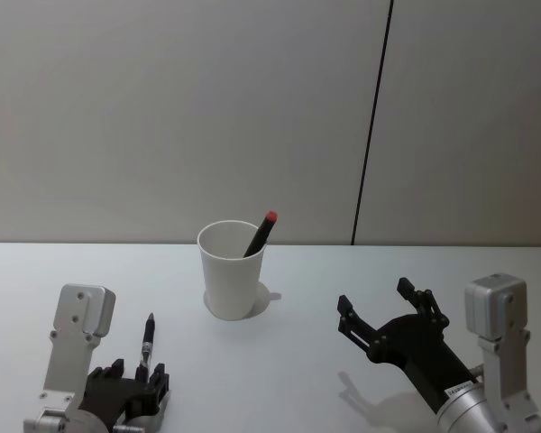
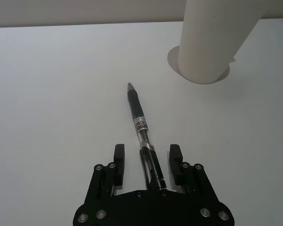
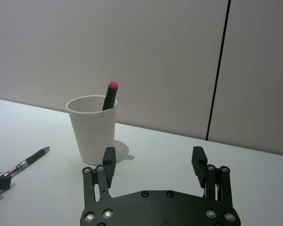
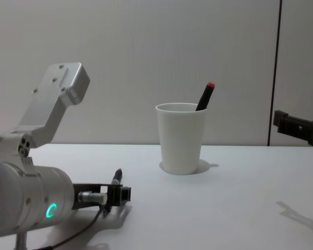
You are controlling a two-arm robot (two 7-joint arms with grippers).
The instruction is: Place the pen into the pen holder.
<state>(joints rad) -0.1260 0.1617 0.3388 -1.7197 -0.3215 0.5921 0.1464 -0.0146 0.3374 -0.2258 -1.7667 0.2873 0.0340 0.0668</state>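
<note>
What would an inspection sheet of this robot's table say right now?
Surface: white table, smooth.
Job's things: black pen lies on the table, tip toward the wall, left of the pen holder, an upright white paper cup; a red-capped pen already leans inside it.
Clutter: nothing seen.
Grippers: left gripper open, low at the table, fingers either side of the black pen's back end, not touching it; right gripper open, raised off the table to the cup's right.
Cables: what looks like a thin dark cable under the left gripper.
Surroundings: plain grey wall with one dark vertical seam.
</note>
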